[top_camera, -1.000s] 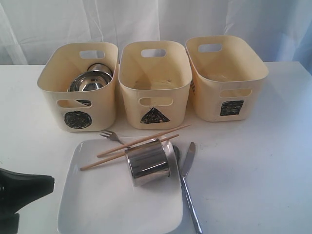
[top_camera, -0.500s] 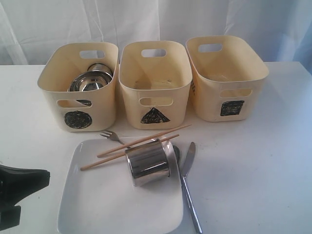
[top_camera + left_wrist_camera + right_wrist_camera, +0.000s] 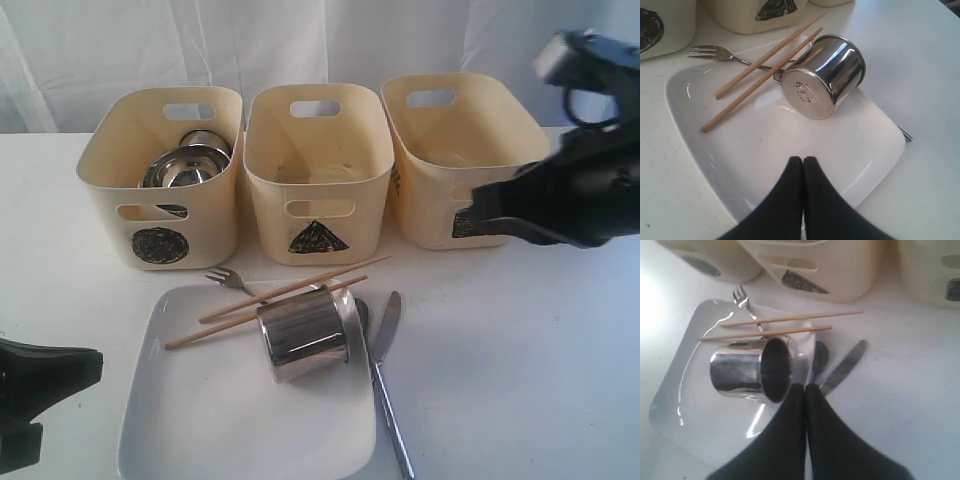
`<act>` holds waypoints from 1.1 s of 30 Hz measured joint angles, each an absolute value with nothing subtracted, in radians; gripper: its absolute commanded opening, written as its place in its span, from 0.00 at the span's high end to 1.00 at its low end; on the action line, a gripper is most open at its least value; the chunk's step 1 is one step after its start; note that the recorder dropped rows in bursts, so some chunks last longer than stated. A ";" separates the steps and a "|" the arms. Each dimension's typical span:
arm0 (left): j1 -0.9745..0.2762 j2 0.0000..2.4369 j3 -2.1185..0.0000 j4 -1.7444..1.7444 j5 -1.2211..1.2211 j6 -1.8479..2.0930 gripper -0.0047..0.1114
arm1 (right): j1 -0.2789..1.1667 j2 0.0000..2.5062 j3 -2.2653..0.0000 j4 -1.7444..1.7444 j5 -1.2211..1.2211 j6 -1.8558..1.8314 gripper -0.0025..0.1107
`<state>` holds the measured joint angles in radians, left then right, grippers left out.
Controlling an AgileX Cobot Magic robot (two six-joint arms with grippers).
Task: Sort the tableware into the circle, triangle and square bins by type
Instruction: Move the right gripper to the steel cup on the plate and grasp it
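Observation:
A shiny steel mug lies on its side on the large white square plate. Two wooden chopsticks rest across the plate's far edge over a small fork. A knife lies by the plate's right edge, and a spoon shows partly behind the mug. The circle bin holds a steel bowl and another steel piece behind it. The triangle bin and square bin stand to its right. My left gripper is shut and empty at the plate's near left. My right gripper hangs shut and empty before the square bin.
The three bins stand in a row at the back of the white table, before a pale curtain. My right arm covers part of the square bin's front.
My right arm has swung into view from the right, in front of the square bin. The left gripper drew back slightly to the left, then stayed still. The tableware has not moved.

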<state>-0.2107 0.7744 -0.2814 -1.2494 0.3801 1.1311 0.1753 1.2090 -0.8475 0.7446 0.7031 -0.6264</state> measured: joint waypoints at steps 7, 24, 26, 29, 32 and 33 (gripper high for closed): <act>-0.211 0.774 -0.281 -1.249 0.401 1.131 0.96 | 0.175 1.576 -0.967 1.057 0.905 -0.980 0.96; -0.211 0.774 -0.281 -1.249 0.407 1.131 0.96 | 0.178 1.843 -1.014 1.229 0.989 -1.219 0.42; -0.211 0.774 -0.281 -1.249 0.407 1.131 0.96 | 0.178 1.843 -1.014 1.231 0.983 -1.219 0.43; -0.211 0.774 -0.281 -1.249 0.407 1.131 0.96 | 0.178 1.849 -1.014 1.233 0.979 -1.221 0.43; -0.211 0.774 -0.281 -1.249 0.407 1.131 0.96 | 0.178 1.870 -1.014 1.240 0.989 -1.221 0.43; -0.211 0.774 -0.281 -1.249 0.407 1.131 0.96 | 0.178 1.881 -1.015 1.249 0.998 -1.221 0.43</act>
<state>-0.2107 0.7744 -0.2814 -1.2494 0.4067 1.1311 0.1785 1.8807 -1.0152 1.2486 0.9981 -1.2209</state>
